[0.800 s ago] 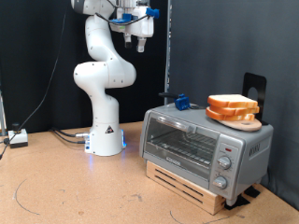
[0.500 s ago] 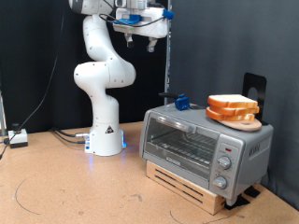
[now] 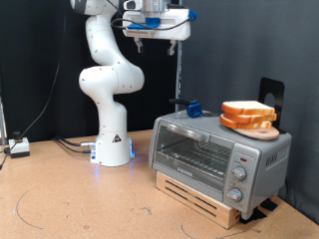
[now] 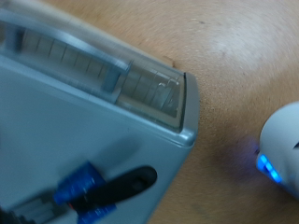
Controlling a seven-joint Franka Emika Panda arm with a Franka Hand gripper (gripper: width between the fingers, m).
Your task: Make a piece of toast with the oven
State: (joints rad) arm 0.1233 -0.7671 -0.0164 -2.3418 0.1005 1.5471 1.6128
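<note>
Toast (image 3: 247, 110) lay on a round wooden plate (image 3: 255, 126) on top of the oven (image 3: 219, 156), toward the exterior view's right. The oven's glass door (image 3: 190, 153) was shut, and the oven stood on a wooden pallet (image 3: 204, 197) on the brown surface (image 3: 80, 204). The end effector (image 3: 158, 38) hung high above, well apart from the toast, holding nothing; its fingers were apart. A black-handled utensil (image 4: 98, 189) lay on the oven's top.
</note>
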